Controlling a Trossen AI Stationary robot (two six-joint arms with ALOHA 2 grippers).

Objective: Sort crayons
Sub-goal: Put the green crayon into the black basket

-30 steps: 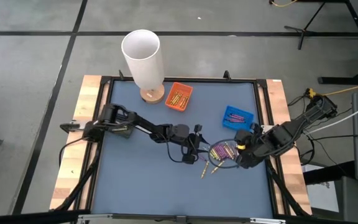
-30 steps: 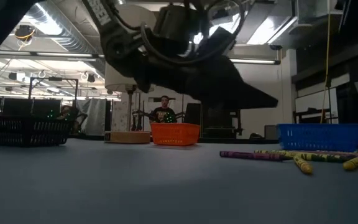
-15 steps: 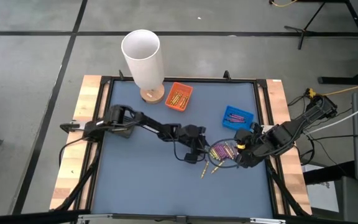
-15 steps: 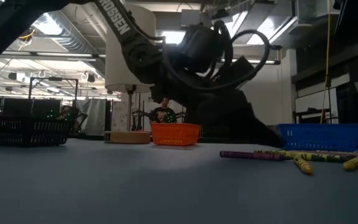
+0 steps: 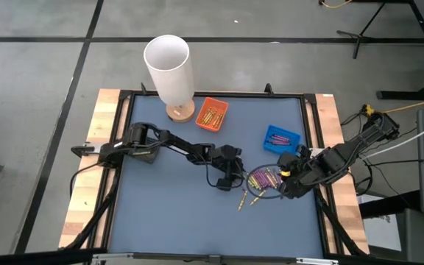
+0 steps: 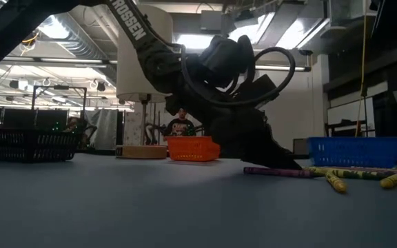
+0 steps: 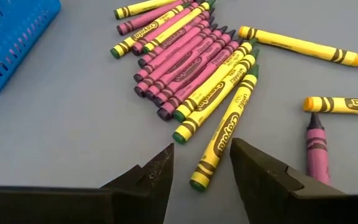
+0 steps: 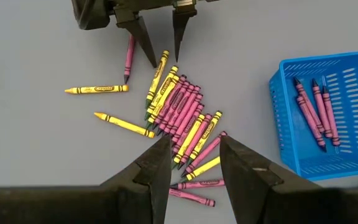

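A pile of yellow and purple crayons lies flat on the grey-blue mat, with a few strays beside it. My left gripper is open and low over the mat at the pile's left edge. Its fingertips stand on either side of the near end of one yellow crayon without touching it. The right wrist view shows that same gripper beyond the pile. My right gripper is open and hangs above the pile's right side with nothing between its fingers. A purple crayon lies just beside the left gripper's finger.
A blue basket with several purple crayons stands far right of the pile. An orange basket with yellow crayons stands near the far edge. A tall white cylinder stands on a wooden base at the far left. Bare mat lies toward the near edge.
My left gripper has come down to the mat and moved a little toward the crayon pile, tipping its fingers more steeply. It has stayed open. The crayons have not moved.
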